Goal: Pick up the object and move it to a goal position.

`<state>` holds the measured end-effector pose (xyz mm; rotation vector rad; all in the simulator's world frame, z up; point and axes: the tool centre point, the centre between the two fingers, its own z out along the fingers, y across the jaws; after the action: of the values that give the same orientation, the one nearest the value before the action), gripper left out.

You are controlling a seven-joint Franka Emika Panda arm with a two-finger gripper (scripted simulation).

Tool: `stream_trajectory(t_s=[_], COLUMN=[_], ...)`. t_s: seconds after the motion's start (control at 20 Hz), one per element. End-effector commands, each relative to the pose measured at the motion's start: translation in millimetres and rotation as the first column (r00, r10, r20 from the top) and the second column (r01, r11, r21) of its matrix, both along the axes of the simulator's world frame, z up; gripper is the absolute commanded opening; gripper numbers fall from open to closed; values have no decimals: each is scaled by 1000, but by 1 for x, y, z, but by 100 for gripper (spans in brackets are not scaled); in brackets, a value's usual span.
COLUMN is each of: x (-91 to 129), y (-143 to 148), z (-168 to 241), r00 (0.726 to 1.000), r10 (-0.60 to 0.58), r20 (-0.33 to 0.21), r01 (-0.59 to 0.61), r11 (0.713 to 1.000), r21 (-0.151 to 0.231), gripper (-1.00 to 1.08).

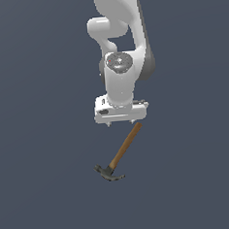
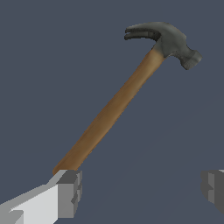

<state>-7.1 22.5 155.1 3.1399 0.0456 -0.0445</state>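
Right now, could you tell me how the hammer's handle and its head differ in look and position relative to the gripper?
The handle is brown wood, long and straight; the head is dark grey metal, short and curved, with a claw. The handle's butt end lies by one finger of the gripper, while the head is at the far end, away from it. Both lie flat on the floor, one rigid tool, ungrasped between open jaws.

Exterior view faces the arm, seemingly from above; wrist view looks closely down; both share the hammer (image 1: 120, 154)
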Motion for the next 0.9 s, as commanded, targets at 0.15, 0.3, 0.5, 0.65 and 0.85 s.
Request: stream_trajectory(t_s=[0.15, 0.3, 0.5, 0.65, 0.85], x=[1, 2, 4, 4, 5], y=[4, 15, 26, 25, 25], z=[0, 1, 2, 2, 0], r00=[1000, 1000, 1000, 1000, 1000], r10=[0, -1, -1, 0, -17], r20=[1, 4, 7, 7, 6], r01=[0, 1, 0, 0, 16], r11=[1000, 1000, 999, 1000, 999], r21=[5, 18, 32, 32, 31], gripper=[100, 100, 100, 100, 100])
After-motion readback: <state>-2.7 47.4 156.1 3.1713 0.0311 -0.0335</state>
